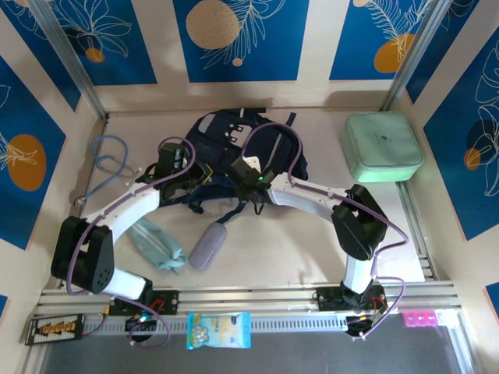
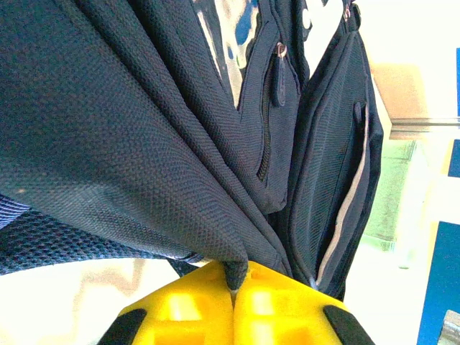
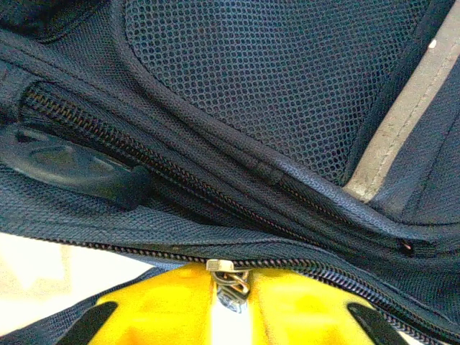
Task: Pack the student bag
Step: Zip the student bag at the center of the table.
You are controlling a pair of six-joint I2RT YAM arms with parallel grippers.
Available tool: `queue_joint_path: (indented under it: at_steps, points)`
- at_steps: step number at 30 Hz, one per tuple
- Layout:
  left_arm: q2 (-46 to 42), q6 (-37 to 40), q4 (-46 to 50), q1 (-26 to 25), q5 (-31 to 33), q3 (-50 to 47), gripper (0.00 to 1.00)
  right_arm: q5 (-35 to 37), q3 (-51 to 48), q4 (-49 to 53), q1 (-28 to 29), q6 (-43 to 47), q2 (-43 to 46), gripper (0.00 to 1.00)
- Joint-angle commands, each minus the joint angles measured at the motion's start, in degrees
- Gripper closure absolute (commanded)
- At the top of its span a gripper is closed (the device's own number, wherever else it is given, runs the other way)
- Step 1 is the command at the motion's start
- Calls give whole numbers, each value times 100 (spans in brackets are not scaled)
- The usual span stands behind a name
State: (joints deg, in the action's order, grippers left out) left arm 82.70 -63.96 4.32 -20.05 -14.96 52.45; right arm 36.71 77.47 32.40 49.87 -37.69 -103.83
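The student bag [image 1: 238, 136] lies at the back middle of the table, dark navy with a grey stripe [image 3: 402, 122]. My left gripper [image 1: 189, 169] sits at the bag's left edge. In the left wrist view this gripper [image 2: 236, 279] is shut on a pinched fold of navy fabric [image 2: 144, 144], lifting it into a tent. My right gripper [image 1: 249, 179] is at the bag's near edge. In the right wrist view its yellow fingers [image 3: 165, 305] are partly open around the metal zipper pull [image 3: 228, 277] of a zip line [image 3: 345, 272].
A mint green zip case [image 1: 382, 146] stands at the back right. A light teal pouch [image 1: 156, 243] and a grey-lilac case [image 1: 207, 246] lie in front of the bag. A blue cable [image 1: 109, 160] lies at the left. A snack packet [image 1: 218, 329] sits on the near rail.
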Motion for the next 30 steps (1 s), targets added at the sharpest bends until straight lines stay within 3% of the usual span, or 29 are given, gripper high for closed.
queue_joint_path:
  at_steps: [1,9,15,21,25,30]
  points:
    - [-96,174,-300,27,-156,332,100,252,134,110,22,-132,-77,82]
    - [-196,305,-83,36,103,319,100,557,-443,385,-3,-610,306,86]
    - [-183,332,-71,49,134,233,100,238,-1428,190,-325,-1130,1021,86]
    - [-166,327,-115,50,99,228,100,-110,-1438,-164,-359,-506,1054,86]
    - [-181,389,-41,61,159,211,100,-69,-1269,343,-512,-765,929,92]
    - [-151,402,-87,65,255,0,100,-109,-1940,237,-882,-809,1501,93]
